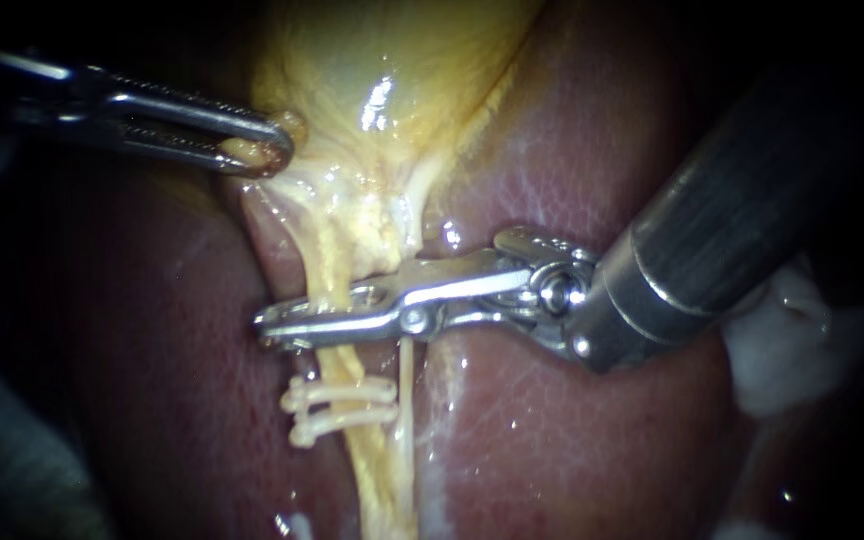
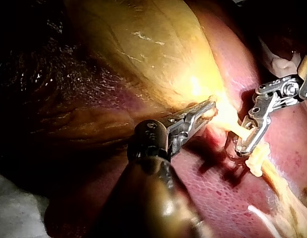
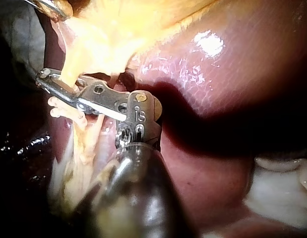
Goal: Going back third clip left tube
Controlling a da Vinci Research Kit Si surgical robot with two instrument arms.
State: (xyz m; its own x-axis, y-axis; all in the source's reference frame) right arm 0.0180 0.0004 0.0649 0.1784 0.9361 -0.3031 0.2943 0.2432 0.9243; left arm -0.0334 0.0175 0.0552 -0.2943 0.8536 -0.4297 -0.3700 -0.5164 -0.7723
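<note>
The left tube (image 1: 330,262) runs pale yellow from the gallbladder (image 1: 392,70) down across the liver (image 1: 552,440). Two white clips (image 1: 342,393) sit on it, one just under the other. Directly above them my right instrument (image 1: 270,328) lies across this tube, its jaws close together with the tube between them, touching both. The same grip shows in the right wrist view (image 3: 46,78) and the left wrist view (image 2: 242,148). A thinner right tube (image 1: 407,400) runs beside it, outside the jaws. My left instrument (image 1: 270,150) is shut on the gallbladder's lower edge and holds it up.
White gauze (image 1: 782,350) lies to the right, behind the right instrument's shaft, and shows again in the right wrist view (image 3: 282,183). Wet red liver surrounds both tubes. Dark cloth (image 1: 2,450) fills the left edge.
</note>
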